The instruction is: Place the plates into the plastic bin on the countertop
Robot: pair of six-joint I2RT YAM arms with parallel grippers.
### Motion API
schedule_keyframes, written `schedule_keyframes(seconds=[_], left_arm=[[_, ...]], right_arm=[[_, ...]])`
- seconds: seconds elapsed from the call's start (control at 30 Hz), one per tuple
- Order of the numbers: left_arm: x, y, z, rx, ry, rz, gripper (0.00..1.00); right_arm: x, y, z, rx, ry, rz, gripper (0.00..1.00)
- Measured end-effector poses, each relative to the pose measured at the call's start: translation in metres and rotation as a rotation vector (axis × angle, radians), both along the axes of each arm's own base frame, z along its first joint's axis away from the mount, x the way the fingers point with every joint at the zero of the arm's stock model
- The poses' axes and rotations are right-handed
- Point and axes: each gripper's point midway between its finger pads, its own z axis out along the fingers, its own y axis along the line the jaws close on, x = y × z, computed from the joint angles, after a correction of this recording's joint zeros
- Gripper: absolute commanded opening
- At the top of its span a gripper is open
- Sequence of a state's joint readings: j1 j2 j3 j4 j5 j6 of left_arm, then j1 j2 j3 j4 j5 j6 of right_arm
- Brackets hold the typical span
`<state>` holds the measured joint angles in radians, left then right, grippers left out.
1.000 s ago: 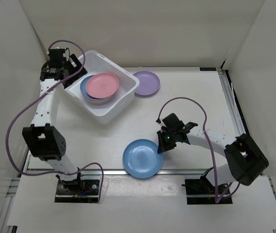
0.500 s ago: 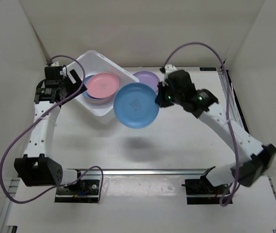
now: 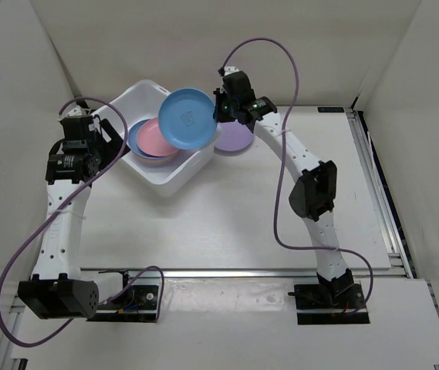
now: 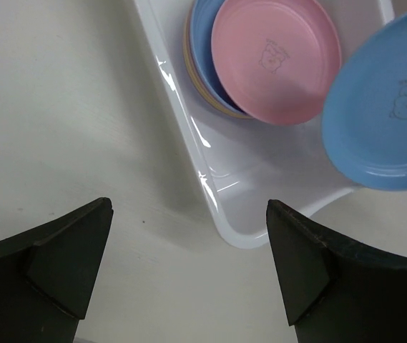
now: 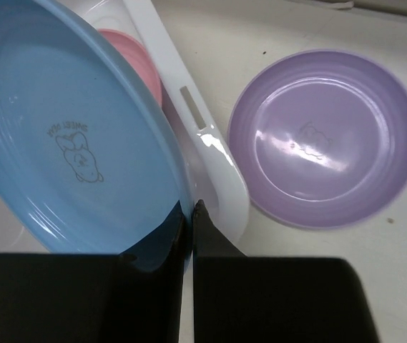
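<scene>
Plates in view: 5 at least. 2 blue round shallow plastic ones: the raised blue plate point(image 3: 187, 118) and the stacked blue plate point(image 4: 202, 43), 2nd from top of the stack. 1 pink round plastic plate point(image 4: 275, 57), top of the stack. 1 purple round plastic plate point(image 5: 325, 139), on the table. Under the stack, yellow-orange rim edges point(image 4: 204, 98), 1 plate or more, exact no. can't be told. 1 white rectangular plastic bin point(image 3: 174, 171). 1 white flat countertop point(image 3: 227, 216). 2 robot arms w/ 1 two-finger gripper each: left gripper point(image 4: 189, 214), right gripper point(image 5: 189, 214). 2 purple cables point(image 3: 261, 40), 1 per arm
</scene>
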<state>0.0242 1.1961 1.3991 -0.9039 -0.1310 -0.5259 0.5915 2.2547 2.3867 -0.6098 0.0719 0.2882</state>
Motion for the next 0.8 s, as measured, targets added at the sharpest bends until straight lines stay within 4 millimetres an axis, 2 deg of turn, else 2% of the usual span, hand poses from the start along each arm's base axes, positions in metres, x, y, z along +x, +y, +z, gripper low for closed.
schedule_keyframes(seconds=[0.07, 0.2, 0.37, 0.47, 0.57, 0.7, 0.77, 0.8], left_arm=[[-0.003, 0.000, -0.011, -0.003, 0.033, 0.002, 0.99], [-0.006, 0.000, -0.025, -0.006, 0.075, 0.005, 1.00], [-0.008, 0.000, -0.030, -0.007, 0.086, 0.004, 0.99], [-0.011, 0.000, -0.034, -0.007, 0.099, 0.004, 0.99], [-0.014, -0.001, -0.035, -0.007, 0.107, 0.004, 0.99], [-0.017, -0.001, -0.034, -0.006, 0.109, 0.004, 0.99], [-0.019, 0.000, -0.035, -0.006, 0.114, 0.004, 0.99], [-0.019, 0.000, -0.036, -0.006, 0.118, 0.003, 0.99]], right_arm=[[0.005, 0.011, -0.021, 0.010, 0.020, -0.003, 0.00], [0.017, 0.048, -0.041, 0.061, -0.005, 0.009, 0.00], [0.010, 0.090, -0.056, 0.090, -0.044, 0.005, 0.00], [0.005, 0.109, -0.063, 0.119, -0.049, -0.002, 0.00], [0.012, 0.116, -0.074, 0.149, -0.048, -0.028, 0.00], [0.024, 0.110, -0.092, 0.164, -0.025, -0.084, 0.07], [0.028, 0.105, -0.094, 0.166, -0.023, -0.107, 0.21], [0.031, 0.102, -0.093, 0.171, -0.025, -0.119, 0.33]])
